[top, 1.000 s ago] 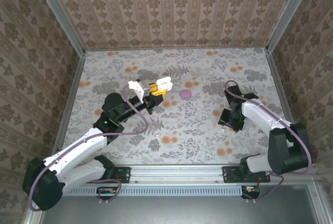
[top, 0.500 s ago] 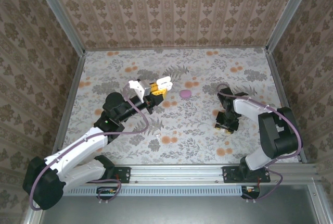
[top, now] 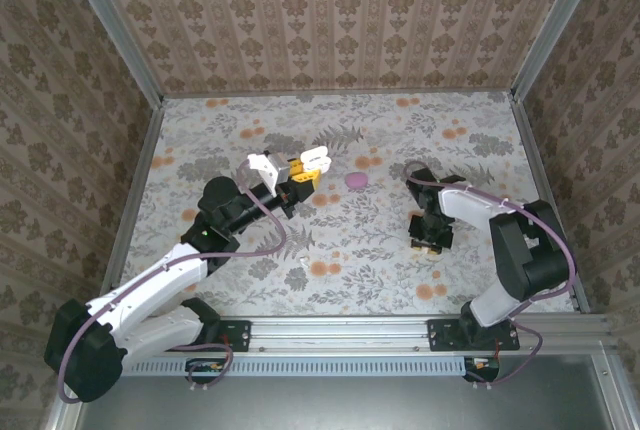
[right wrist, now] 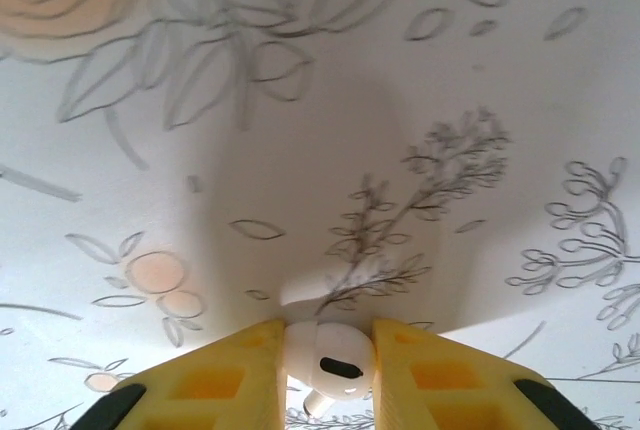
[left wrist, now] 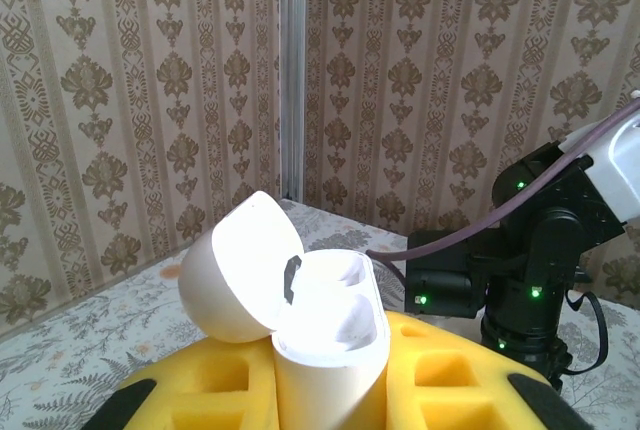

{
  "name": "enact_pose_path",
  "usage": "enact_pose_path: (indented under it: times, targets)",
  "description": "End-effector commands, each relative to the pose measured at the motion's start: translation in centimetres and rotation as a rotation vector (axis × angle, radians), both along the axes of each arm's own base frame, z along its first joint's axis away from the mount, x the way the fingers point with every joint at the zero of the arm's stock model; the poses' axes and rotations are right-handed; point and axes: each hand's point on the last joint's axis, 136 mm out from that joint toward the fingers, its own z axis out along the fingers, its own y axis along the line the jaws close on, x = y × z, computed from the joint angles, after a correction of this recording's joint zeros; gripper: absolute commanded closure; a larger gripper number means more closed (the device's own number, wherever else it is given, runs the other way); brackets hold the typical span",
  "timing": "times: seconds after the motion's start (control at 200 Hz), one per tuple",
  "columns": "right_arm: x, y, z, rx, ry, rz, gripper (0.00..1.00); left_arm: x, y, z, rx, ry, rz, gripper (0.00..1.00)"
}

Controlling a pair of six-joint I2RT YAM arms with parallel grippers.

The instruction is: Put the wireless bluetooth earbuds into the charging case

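Observation:
My left gripper (top: 303, 171) is shut on the white charging case (top: 318, 158) and holds it up over the back middle of the table. In the left wrist view the charging case (left wrist: 325, 345) stands upright between the yellow fingers (left wrist: 450, 375), its lid (left wrist: 235, 270) hinged open to the left and both wells empty. My right gripper (top: 430, 240) points down at the table on the right. In the right wrist view its yellow fingers (right wrist: 225, 375) are shut on a white earbud (right wrist: 328, 358) just above the tablecloth. A second white earbud (top: 302, 263) lies on the cloth near the front middle.
A small purple object (top: 354, 181) lies on the flowered tablecloth (top: 380, 250) right of the held case. Patterned walls with metal corner posts (top: 140, 80) close the table on three sides. The right arm (left wrist: 540, 270) is seen behind the case in the left wrist view.
The right gripper has slid left and down to the cloth, and its jaws have closed on the earbud. The left arm and the case have stayed still.

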Motion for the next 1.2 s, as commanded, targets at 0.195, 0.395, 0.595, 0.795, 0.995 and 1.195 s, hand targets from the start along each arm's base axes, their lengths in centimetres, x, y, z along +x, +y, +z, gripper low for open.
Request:
enact_pose_path:
  times: [0.195, 0.395, 0.595, 0.795, 0.995, 1.195]
  targets:
    - [2.4, 6.3, 0.8, 0.037, -0.034, 0.273, 0.72, 0.4, 0.6, 1.3, -0.029, -0.02, 0.032, 0.78]
    - [2.9, 8.1, 0.1, -0.02, 0.017, 0.415, 0.71, 0.4, 1.5, 1.6, -0.032, -0.031, 0.073, 0.78]
    - [3.4, 7.8, 0.8, -0.084, 0.013, 0.406, 0.59, 0.4, 2.4, 1.6, -0.036, -0.037, 0.113, 0.78]
    - [3.3, 8.6, 0.6, -0.039, -0.001, 0.242, 0.59, 0.6, 2.4, 1.5, -0.032, -0.037, 0.115, 0.78]
    - [3.1, 8.6, 0.0, -0.041, 0.001, 0.251, 0.65, 0.6, 2.3, 1.3, -0.026, -0.031, 0.109, 0.78]
    - [2.9, 8.5, -0.4, -0.044, 0.015, 0.267, 0.68, 0.7, 2.4, 1.3, -0.031, -0.026, 0.11, 0.78]
